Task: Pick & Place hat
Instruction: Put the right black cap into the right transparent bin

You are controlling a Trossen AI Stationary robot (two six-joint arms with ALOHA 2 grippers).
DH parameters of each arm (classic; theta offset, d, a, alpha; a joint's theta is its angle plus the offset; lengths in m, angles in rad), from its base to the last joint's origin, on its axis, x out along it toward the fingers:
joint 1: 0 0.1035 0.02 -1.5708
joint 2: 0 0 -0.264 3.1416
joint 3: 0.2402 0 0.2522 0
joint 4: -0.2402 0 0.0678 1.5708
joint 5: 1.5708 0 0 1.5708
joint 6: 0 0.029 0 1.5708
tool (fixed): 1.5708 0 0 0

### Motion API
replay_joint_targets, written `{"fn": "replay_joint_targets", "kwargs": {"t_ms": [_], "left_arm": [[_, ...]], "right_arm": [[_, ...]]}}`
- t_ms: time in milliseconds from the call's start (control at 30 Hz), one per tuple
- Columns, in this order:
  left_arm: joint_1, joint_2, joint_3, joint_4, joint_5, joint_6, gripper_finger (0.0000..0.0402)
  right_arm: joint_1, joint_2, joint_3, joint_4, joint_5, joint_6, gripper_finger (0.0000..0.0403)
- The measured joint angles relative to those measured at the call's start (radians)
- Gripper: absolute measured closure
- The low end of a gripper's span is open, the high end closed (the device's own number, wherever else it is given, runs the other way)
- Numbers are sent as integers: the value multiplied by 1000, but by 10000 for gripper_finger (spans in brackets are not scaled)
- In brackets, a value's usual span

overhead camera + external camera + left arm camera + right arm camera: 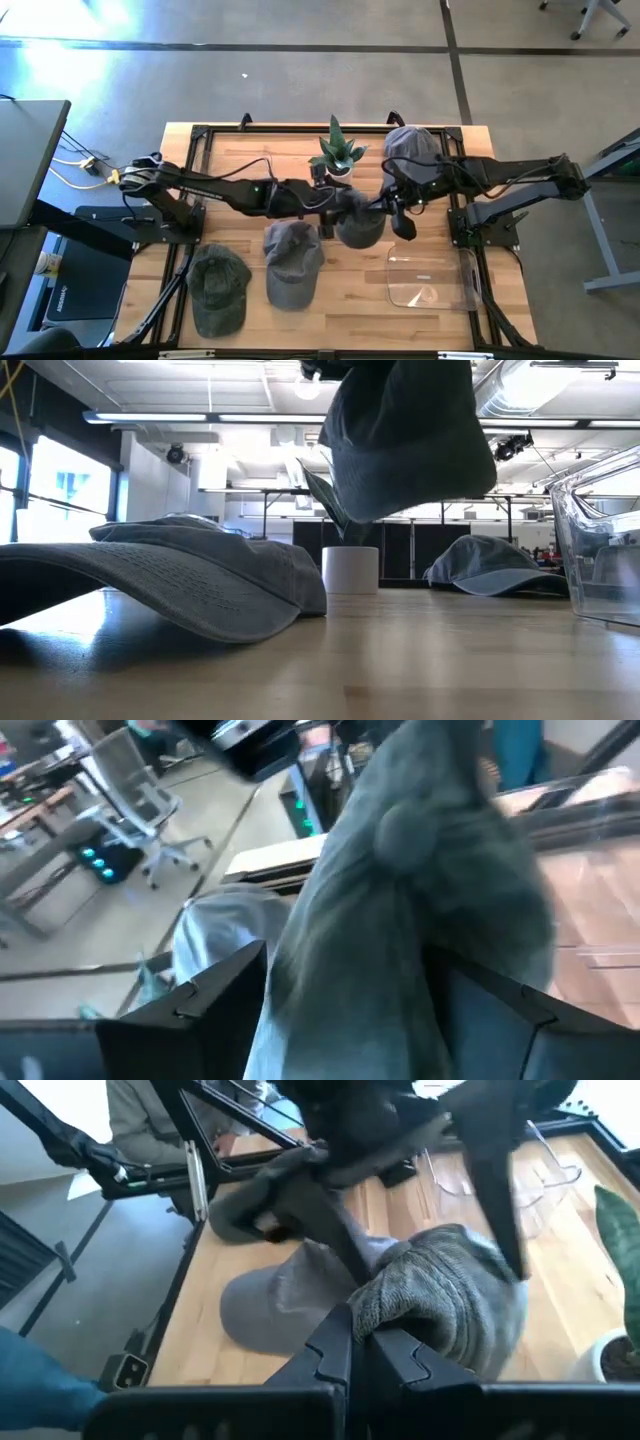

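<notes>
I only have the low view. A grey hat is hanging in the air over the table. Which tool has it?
Observer: The right tool is pinched shut on the hanging hat.
Operator: And the left one?
Observer: The left tool has its fingers spread either side of the cloth.
Operator: Is the hat over the clear bin?
Observer: No, from above it hangs beside the clear bin, toward the left arm's side.
</notes>
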Motion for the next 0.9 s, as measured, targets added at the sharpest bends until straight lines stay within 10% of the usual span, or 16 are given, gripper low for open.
{"fn": "replay_joint_targets", "kwargs": {"t_ms": [200, 467, 600, 900], "left_arm": [[0, 4, 0, -106, 103, -101, 208], [1, 4, 35, -145, 343, -52, 386], [2, 4, 102, -230, 427, 20, 386], [2, 3, 258, -469, 624, 53, 399]], "right_arm": [[0, -21, 15, -2, -29, 14, 398], [0, -35, 15, -19, -143, 74, 396], [0, -35, 16, -65, -191, 103, 391], [-75, -93, 16, -247, -275, 64, 220]]}}
